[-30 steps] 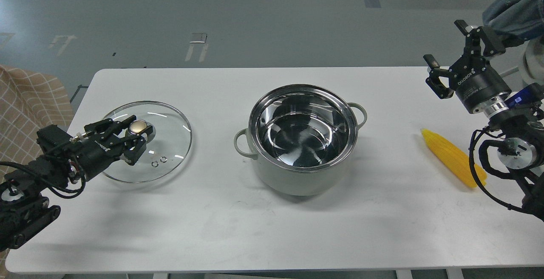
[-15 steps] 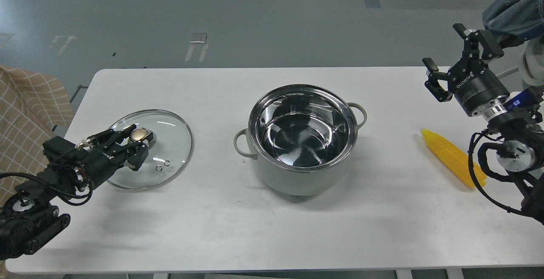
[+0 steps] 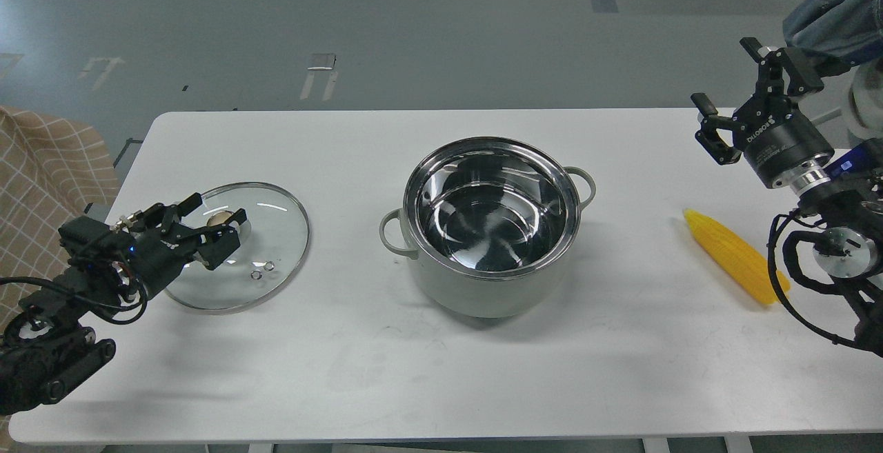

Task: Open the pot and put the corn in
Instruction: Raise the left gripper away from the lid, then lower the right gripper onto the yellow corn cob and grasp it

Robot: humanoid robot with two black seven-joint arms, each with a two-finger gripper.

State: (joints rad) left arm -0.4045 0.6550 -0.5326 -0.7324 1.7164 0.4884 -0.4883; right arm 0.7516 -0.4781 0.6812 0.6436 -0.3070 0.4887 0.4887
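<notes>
The pale grey-green pot (image 3: 483, 294) stands uncovered at the table's middle, and its shiny steel interior is empty. Its glass lid (image 3: 276, 225) lies flat on the table to the left. My left gripper (image 3: 212, 217) is low over the lid with its fingers spread on either side of the gold knob (image 3: 219, 218), open. The yellow corn (image 3: 731, 254) lies on the table at the right, its tip pointing back-left. My right gripper (image 3: 724, 77) is open and empty, raised above the table's far right edge, behind the corn.
The white table (image 3: 345, 370) has its front edge near the bottom of the view. A checked tan cloth (image 3: 41, 163) is off the table's left side. Denim fabric (image 3: 835, 12) hangs at the top right, above my right arm.
My left gripper has set the lid down flat, opened off the knob and drawn back a little to the left. My right gripper has barely shifted.
</notes>
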